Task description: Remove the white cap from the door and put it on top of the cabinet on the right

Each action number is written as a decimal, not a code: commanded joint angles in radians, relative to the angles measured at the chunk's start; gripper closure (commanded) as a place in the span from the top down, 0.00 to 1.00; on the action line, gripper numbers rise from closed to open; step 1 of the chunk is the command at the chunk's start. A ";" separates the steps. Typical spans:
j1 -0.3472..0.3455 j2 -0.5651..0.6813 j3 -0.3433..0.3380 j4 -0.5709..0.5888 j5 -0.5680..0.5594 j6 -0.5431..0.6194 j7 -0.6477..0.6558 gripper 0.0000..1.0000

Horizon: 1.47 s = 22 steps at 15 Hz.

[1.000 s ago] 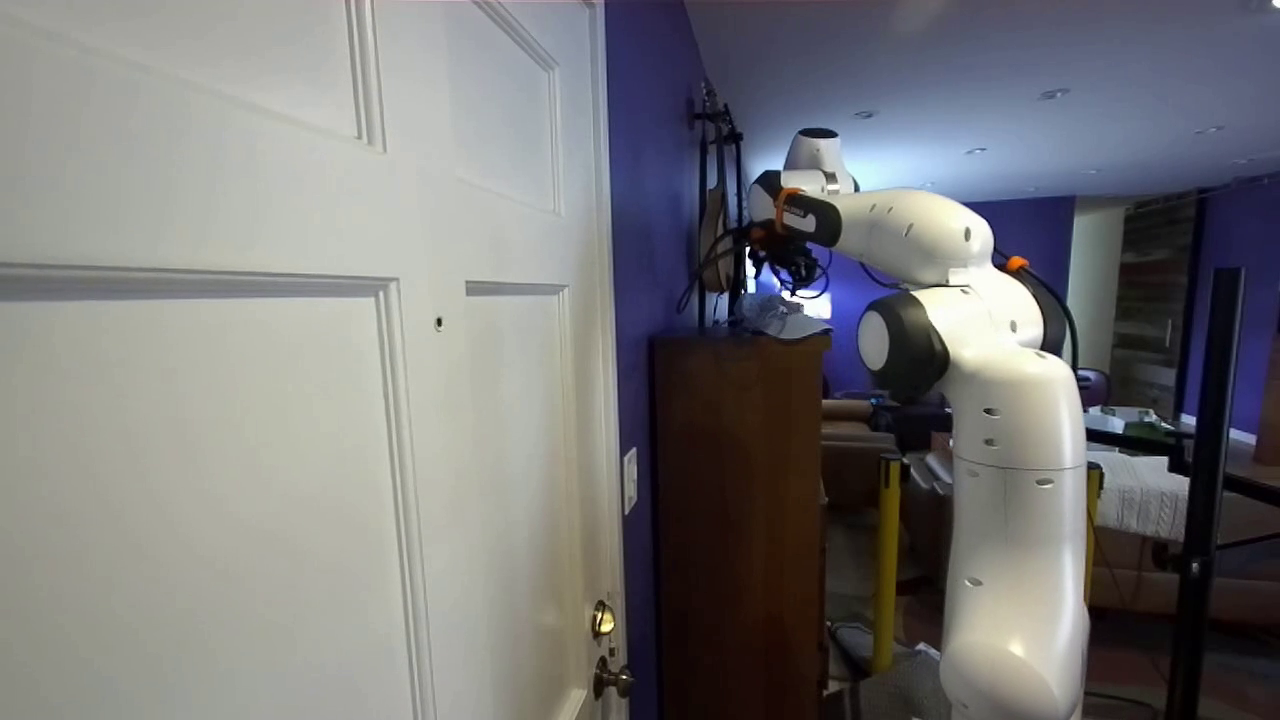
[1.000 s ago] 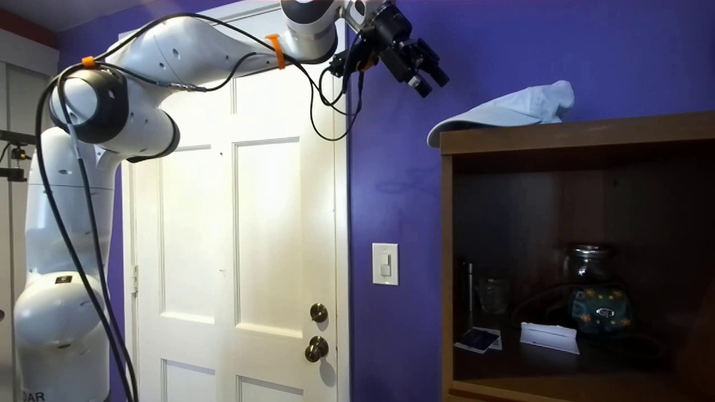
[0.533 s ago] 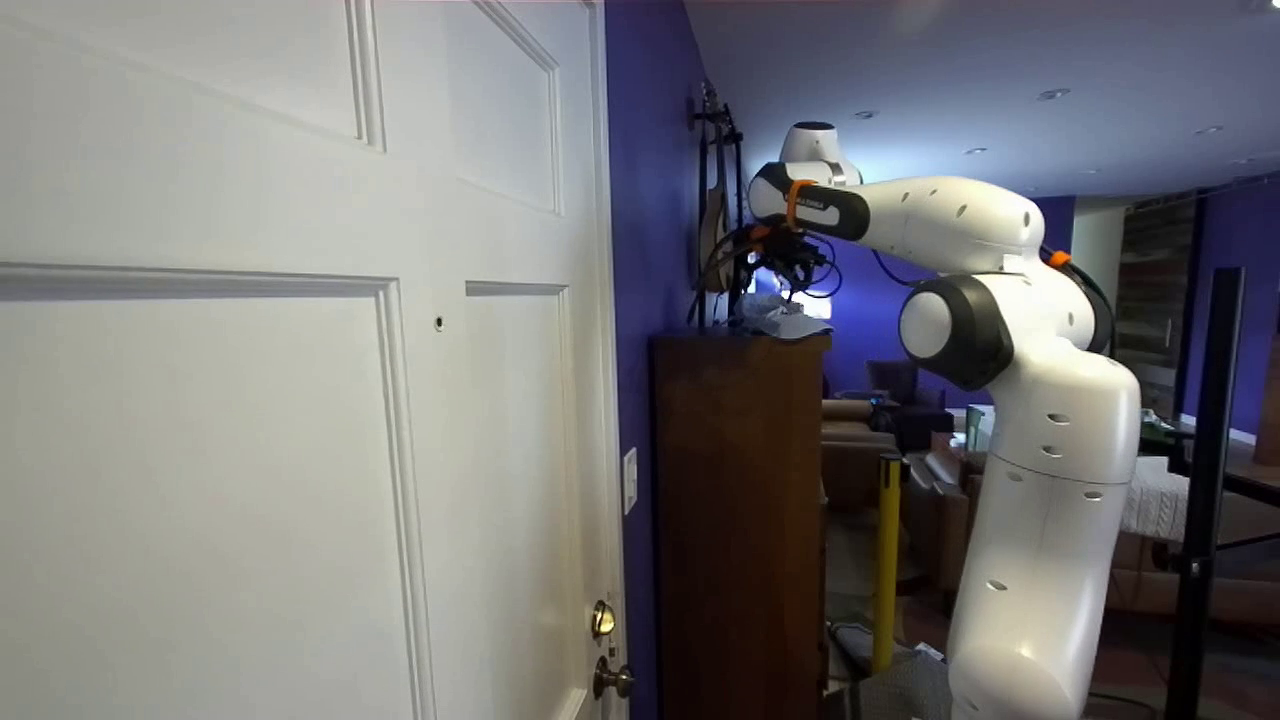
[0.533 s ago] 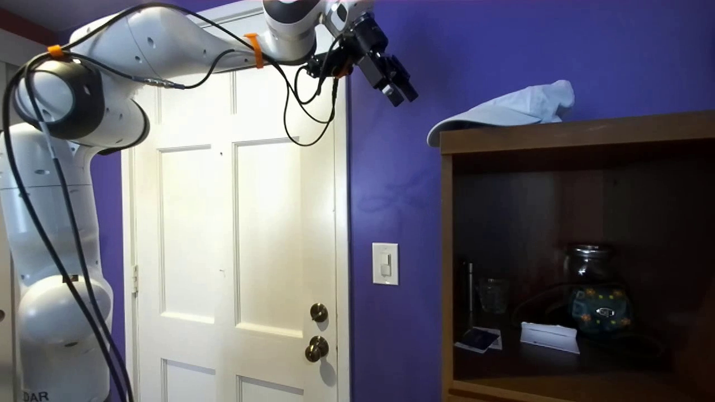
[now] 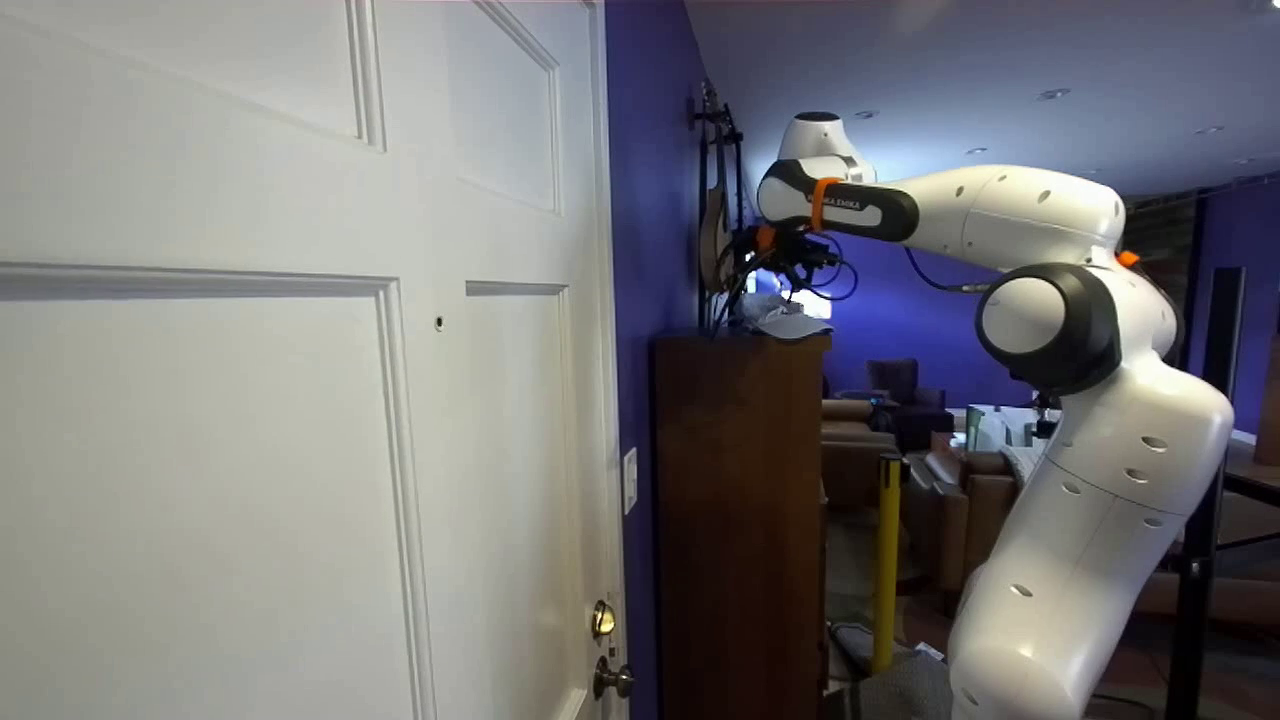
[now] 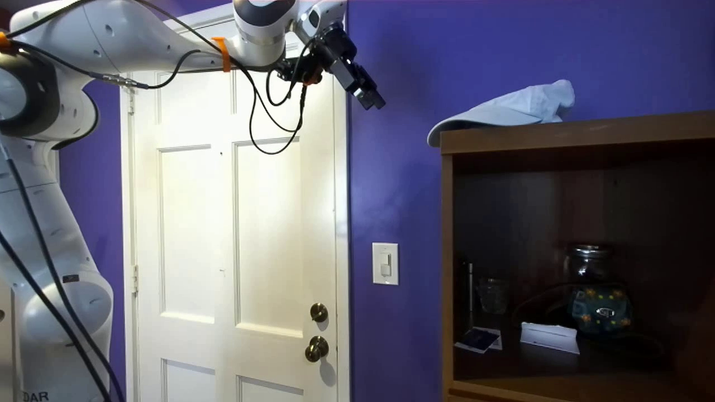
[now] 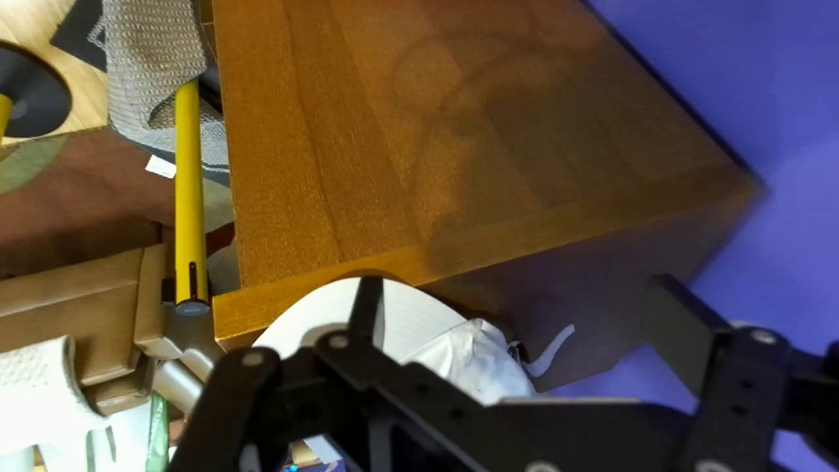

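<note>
The white cap [image 6: 511, 106] lies on top of the brown cabinet [image 6: 581, 133], its brim sticking out past the edge nearest the door. The cap also shows in an exterior view [image 5: 787, 322] and, partly behind the gripper, in the wrist view [image 7: 482, 360]. My gripper [image 6: 373, 101] is in the air in front of the purple wall, between the door and the cap, apart from both. In the wrist view the fingers [image 7: 518, 298] are spread wide with nothing between them. The white door [image 6: 268, 234] is shut, with brass knobs and no cap on it.
A light switch [image 6: 385, 263] is on the purple wall. A jar [image 6: 591, 262], a patterned bag [image 6: 602, 310] and cards stand inside the cabinet. Cables [image 6: 279, 148] hang under the wrist. A yellow post [image 5: 887, 560] stands beside the cabinet, and guitars [image 5: 716, 215] hang behind it.
The arm has drawn back, and the gripper has moved away from the cap toward the door side and slightly down. The cap has stayed in place on the cabinet.
</note>
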 commanded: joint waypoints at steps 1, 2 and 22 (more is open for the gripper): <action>-0.092 -0.110 0.120 -0.158 -0.020 0.073 -0.005 1.00; -0.103 -0.128 0.138 -0.185 -0.022 0.084 -0.004 1.00; -0.179 -0.147 0.216 -0.239 0.012 0.097 -0.020 1.00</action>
